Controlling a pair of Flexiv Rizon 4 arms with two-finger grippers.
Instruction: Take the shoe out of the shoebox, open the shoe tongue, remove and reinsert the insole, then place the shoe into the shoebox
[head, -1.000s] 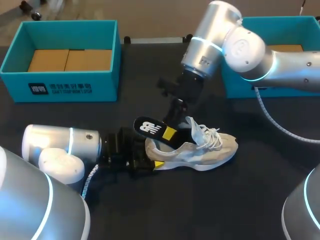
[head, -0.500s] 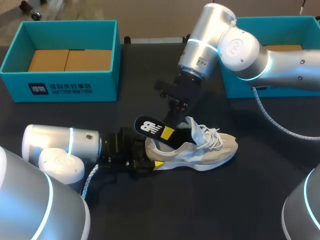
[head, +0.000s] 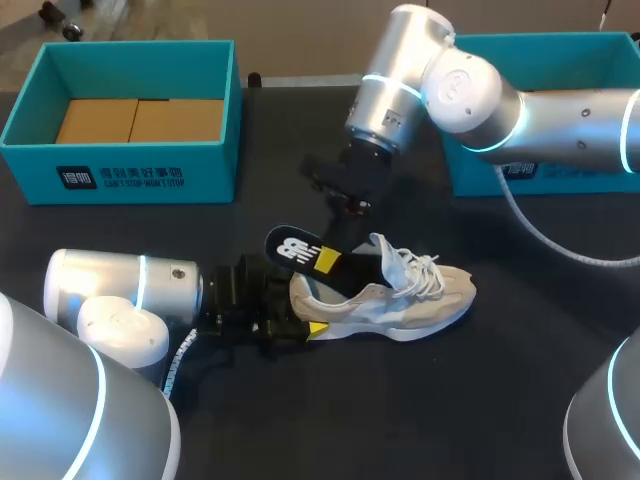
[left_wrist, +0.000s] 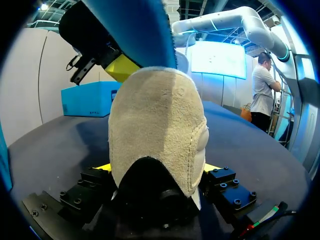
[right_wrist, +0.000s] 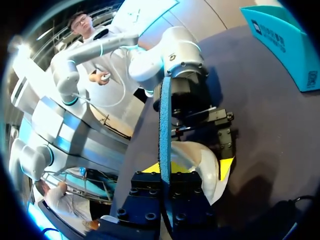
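Observation:
A beige sneaker (head: 400, 295) stands upright on the black table. Its heel (left_wrist: 157, 130) sits between the fingers of my left gripper (head: 300, 318), whose yellow tips press it from both sides. A black insole (head: 297, 250) with a white logo sticks up out of the shoe's opening. My right gripper (head: 328, 258) is shut on the insole from above. In the right wrist view the insole (right_wrist: 165, 120) runs edge-on between that gripper's (right_wrist: 165, 172) fingers. Above the heel in the left wrist view are the insole's blue underside (left_wrist: 135, 30) and the right gripper (left_wrist: 117, 67).
A teal shoebox (head: 140, 155) with brown cardboard inside stands at the back left. A second teal box (head: 480, 175) stands at the back right, behind my right arm. Bare black table lies in front of the shoe.
My right gripper has closed on the insole and its arm has shifted a little to the left. The insole's free end has moved slightly left. The left arm and shoe have stayed still.

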